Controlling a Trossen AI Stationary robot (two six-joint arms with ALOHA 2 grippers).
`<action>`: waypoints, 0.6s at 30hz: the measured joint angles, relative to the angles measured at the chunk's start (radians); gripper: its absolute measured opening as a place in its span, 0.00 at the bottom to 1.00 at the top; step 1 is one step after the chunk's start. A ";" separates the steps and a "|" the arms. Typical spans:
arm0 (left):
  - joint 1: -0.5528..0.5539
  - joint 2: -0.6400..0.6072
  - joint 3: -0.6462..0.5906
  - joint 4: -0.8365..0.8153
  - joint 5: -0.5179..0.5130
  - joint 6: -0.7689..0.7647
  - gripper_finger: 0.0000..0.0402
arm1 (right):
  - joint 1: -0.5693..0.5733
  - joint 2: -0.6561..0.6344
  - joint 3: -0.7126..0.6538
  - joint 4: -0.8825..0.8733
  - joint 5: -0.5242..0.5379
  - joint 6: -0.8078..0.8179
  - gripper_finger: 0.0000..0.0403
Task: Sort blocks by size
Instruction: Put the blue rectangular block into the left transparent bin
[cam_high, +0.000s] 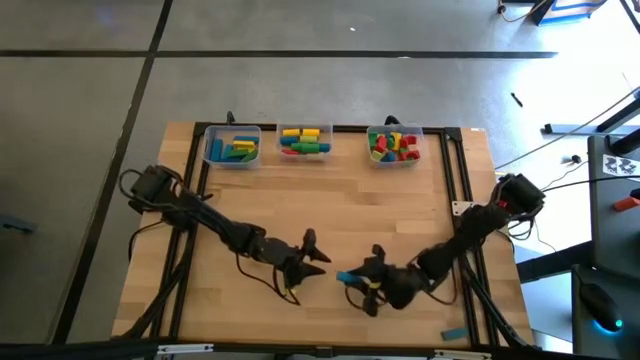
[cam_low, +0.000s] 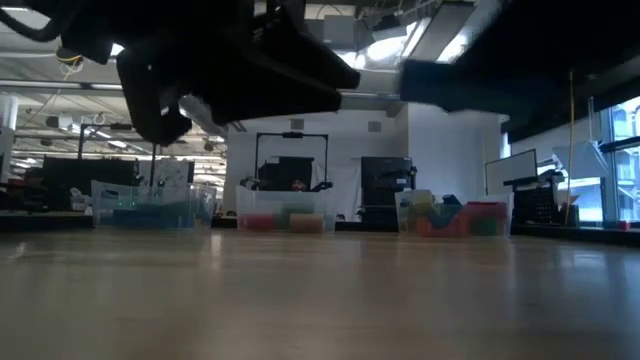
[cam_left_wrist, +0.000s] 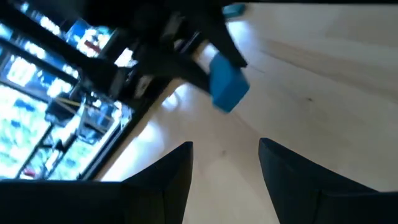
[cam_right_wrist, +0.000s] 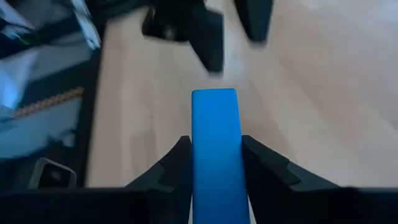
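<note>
My right gripper (cam_high: 364, 279) is shut on a long blue block (cam_high: 349, 277) above the near middle of the wooden table (cam_high: 330, 200). The same block (cam_left_wrist: 227, 87) shows in the left wrist view. Just to its left, my left gripper (cam_high: 312, 254) stands open and faces it with nothing between its fingers (cam_left_wrist: 180, 171). Coloured blocks fill three clear bins at the far edge: a left bin (cam_high: 233, 147), a middle bin (cam_high: 305, 141) and a right bin (cam_high: 394, 145). My right gripper pinches the blue block's two long sides (cam_right_wrist: 214, 168) between its two fingers, near the block's back end. The block lies along the fingers, and its free end (cam_right_wrist: 214, 99) sticks out past the fingertips toward the table's left. It is lifted clear of the table.
Another blue block (cam_high: 455, 333) lies near the table's front right corner. Black frame rails (cam_high: 458, 180) run along the table's far edge and sides. Bare wood lies between the grippers and the bins.
</note>
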 joint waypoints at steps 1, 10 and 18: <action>-0.005 0.011 0.009 -0.001 0.000 0.023 0.45 | -0.016 0.000 0.000 0.030 -0.030 -0.020 0.29; -0.017 0.031 0.063 0.018 0.012 0.072 0.45 | -0.088 0.000 0.000 0.126 -0.133 -0.076 0.30; -0.021 0.031 0.068 0.028 0.042 0.118 0.45 | -0.097 -0.001 0.000 0.198 -0.142 -0.105 0.30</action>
